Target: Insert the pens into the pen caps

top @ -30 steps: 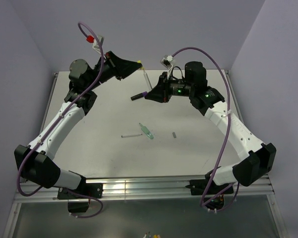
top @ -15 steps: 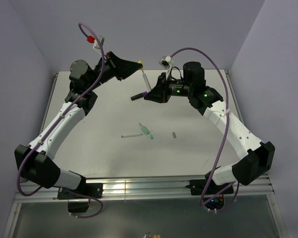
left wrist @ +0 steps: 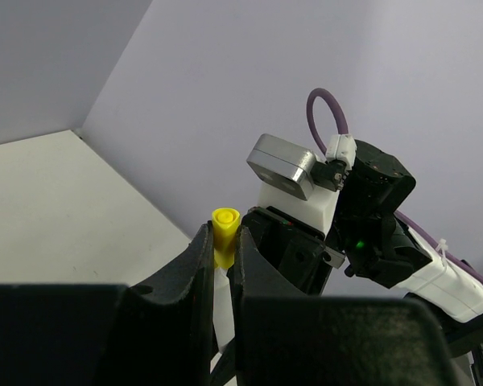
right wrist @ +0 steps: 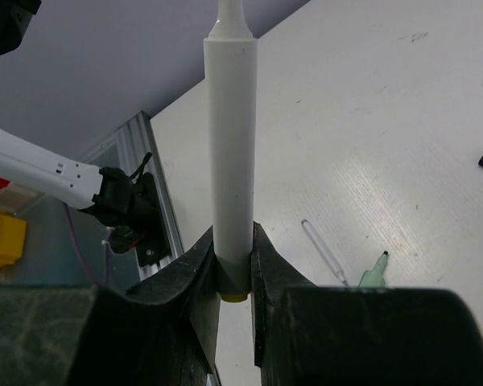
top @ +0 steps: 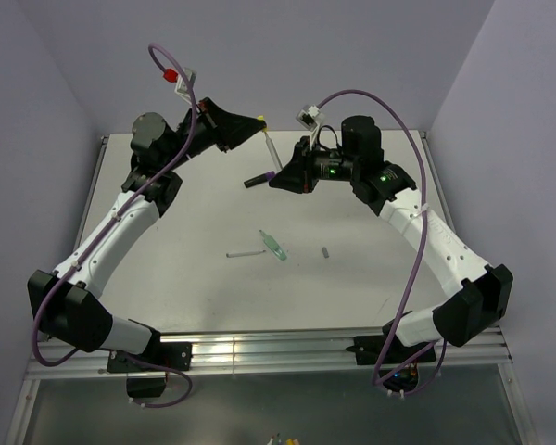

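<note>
Lilac walls (top: 259,56) and a white table (top: 195,278) are seen all round. Above the far side of that table, a yellow cap (left wrist: 224,233) is pinched between the jaws of the left gripper (left wrist: 224,251), with only its ringed end standing clear of the fingers. Opposite it, a pale pen (right wrist: 230,153) is clamped near its rear end by the right gripper (right wrist: 233,261). The jaws are pressed onto the barrel and the nib end is pointed away from the wrist. In the overhead view the nib is found just beside the cap. Whether the two touch cannot be told, and the nib is cut off at the top of the right wrist view.

Over the last second both grippers have been held nearly still, so the gap between nib and cap has hardly changed. Alignment is judged nearly complete, with the push-in not yet made. A small tilt could let the nib catch on the cap's rim.

Further out, a black pen (top: 259,179) lies on the table just beside the right gripper. At mid-table a green pen (top: 274,246) and a grey-white pen (top: 243,251) lie close together, with a grey cap (top: 325,250) to their right. All are untouched.
</note>
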Controlling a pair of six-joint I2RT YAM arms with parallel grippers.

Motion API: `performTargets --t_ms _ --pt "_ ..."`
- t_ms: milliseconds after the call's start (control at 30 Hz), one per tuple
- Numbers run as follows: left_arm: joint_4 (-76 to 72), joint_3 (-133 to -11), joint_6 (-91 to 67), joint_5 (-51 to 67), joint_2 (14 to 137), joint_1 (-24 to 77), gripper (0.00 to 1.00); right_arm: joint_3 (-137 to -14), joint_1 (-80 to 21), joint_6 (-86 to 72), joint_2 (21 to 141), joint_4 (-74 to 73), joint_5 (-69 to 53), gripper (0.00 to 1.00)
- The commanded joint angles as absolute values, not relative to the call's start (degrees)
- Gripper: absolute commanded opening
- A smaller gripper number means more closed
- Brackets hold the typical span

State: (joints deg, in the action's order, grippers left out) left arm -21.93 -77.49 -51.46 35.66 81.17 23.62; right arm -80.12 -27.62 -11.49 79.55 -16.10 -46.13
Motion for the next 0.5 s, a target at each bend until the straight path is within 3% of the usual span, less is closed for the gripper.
performTargets --t_ms 0,467 --pt "-23.3 -76.6 -49.6 35.3 80.1 23.8 0.0 -79.8 -28.0 -10.5 77.5 -14.6 -46.6 0.0" --pt "-22.6 -77.9 -49.6 35.0 81.5 22.9 0.0 -78.9 -28.0 -9.2 76.6 -15.1 -46.2 0.0"
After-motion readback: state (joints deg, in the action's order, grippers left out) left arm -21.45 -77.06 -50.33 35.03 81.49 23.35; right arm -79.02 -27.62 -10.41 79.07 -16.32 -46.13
